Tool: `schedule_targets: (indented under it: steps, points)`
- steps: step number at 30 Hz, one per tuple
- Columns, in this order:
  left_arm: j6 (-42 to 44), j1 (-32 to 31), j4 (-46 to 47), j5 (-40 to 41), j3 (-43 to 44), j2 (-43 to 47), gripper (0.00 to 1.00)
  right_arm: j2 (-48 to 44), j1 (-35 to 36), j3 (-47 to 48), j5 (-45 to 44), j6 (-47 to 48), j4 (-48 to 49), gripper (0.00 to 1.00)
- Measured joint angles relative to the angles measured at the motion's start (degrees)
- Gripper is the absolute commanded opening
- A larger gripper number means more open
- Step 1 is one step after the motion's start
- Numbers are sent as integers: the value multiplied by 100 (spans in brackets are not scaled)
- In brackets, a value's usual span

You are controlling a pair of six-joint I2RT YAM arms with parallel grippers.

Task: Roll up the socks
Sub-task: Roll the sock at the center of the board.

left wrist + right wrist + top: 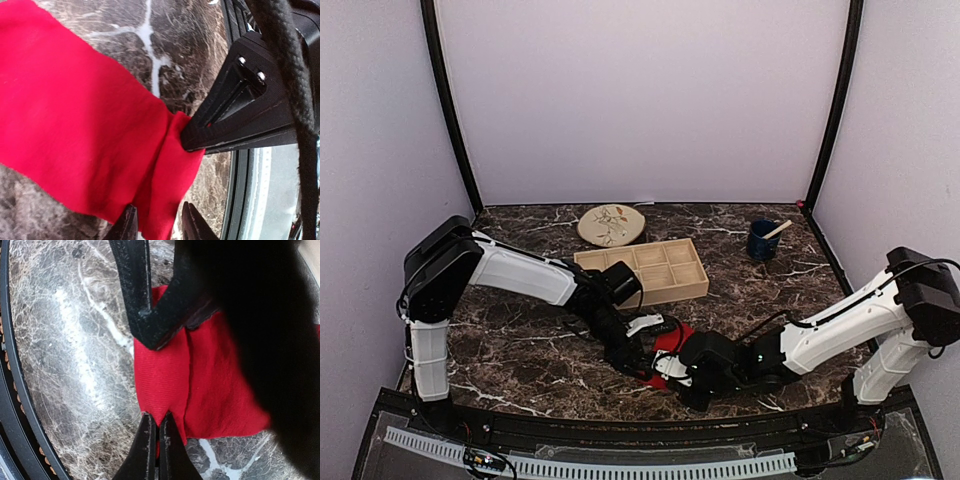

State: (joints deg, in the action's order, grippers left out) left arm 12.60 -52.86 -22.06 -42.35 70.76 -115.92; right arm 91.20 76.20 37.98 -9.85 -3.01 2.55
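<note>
The socks (673,340) show as bright red fabric lying flat on the marble near the front edge; I cannot tell the two apart. A fold runs along the near end (165,165). My left gripper (159,227) is open, its two tips astride that folded edge with a gap on one side. My right gripper (155,424) is shut on the sock's edge (165,380), pinching a small peak of cloth. Its black fingers (225,115) reach in from the right in the left wrist view. From above, both grippers (642,366) (660,372) meet over the sock.
A wooden compartment tray (692,290) sits behind the sock, with a patterned plate (611,224) further back. A blue cup (762,240) holding a stick stands at the back right. The table's black front rim (20,405) is close to the sock.
</note>
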Motion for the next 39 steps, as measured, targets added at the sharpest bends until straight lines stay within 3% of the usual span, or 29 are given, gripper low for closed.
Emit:
schedule_targets:
  steps: [18,31,39]
  points:
    - [-234,192,409,846,-400,446,37,-166,-601,-127,813,-518,46,0]
    - [-278,225,798,1467,-815,857,37,-155,-1425,-223,2437,-942,109,0]
    - [-284,223,1434,1633,-1419,1591,40,114,-1840,-219,3475,-1143,319,0]
